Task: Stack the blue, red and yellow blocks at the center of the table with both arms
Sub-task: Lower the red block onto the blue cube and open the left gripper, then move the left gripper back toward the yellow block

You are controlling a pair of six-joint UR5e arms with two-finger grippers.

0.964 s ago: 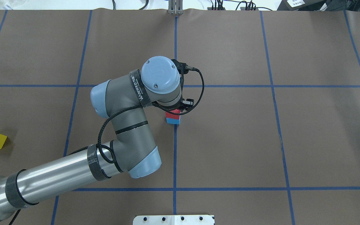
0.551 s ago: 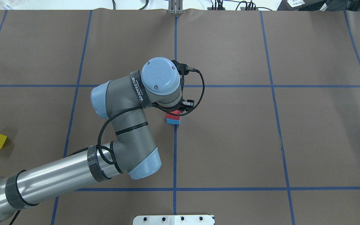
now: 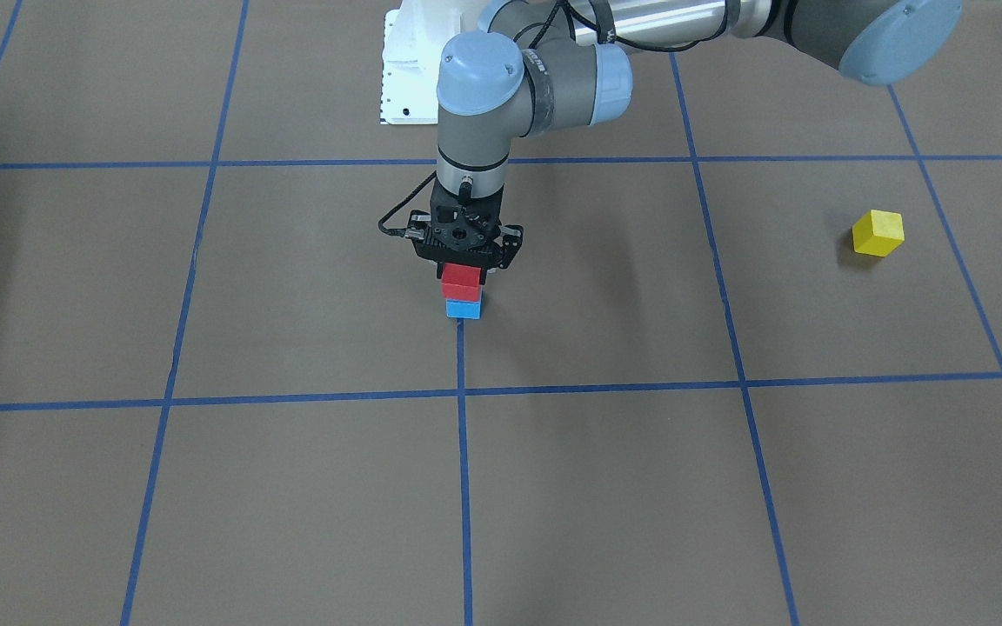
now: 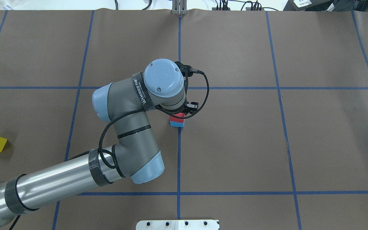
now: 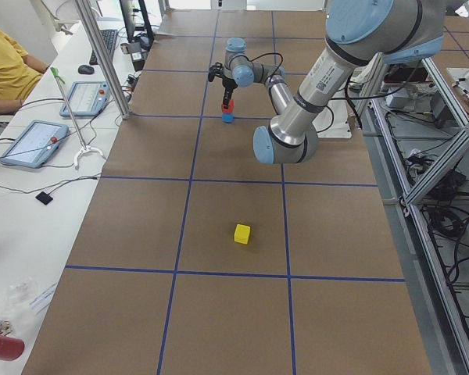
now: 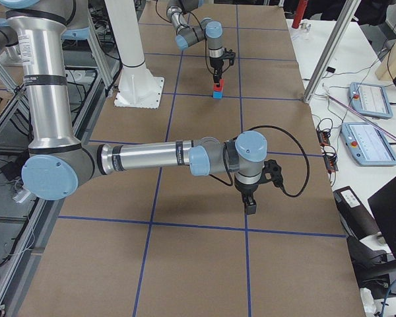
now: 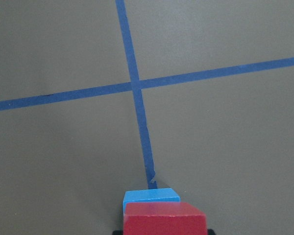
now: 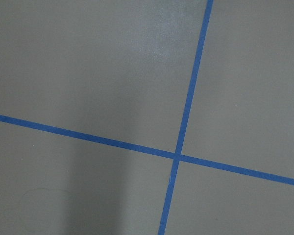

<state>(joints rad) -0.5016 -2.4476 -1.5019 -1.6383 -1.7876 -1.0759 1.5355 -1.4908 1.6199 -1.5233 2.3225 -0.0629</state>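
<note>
The bench point(image 4: 299, 143) is covered in a brown sheet marked into big squares by blue tape lines point(image 4: 179, 153). Beside it in the side views are white desks with tablets and cables, metal framing, and a seated person in a yellow shirt point(image 5: 6, 69).

The left arm point(image 4: 75, 179) reaches to the middle of the bench. The right arm point(image 6: 152, 158) stretches low over bare sheet, well apart from the blocks. The right tool point(image 6: 251, 206) points down, and I cannot tell how far open it is; its wrist camera shows only tape and sheet.

The left tool point(image 3: 464, 265) points straight down, its fingers closed against the sides of the red block point(image 3: 460, 281). That block sits squarely on the blue block point(image 3: 464, 309). The 2 form an upright stack on the centre tape line, just on the robot's side of a crossing. Both look cube-like, with no clear long axis, their faces square to the grid.

From overhead the wrist hides the tool and most of the red block. In the left wrist view the red block is blurred, cut off below, and covers most of the blue block.

The yellow block point(image 3: 878, 233) lies alone far to the robot's left, turned askew to the lines.
</note>
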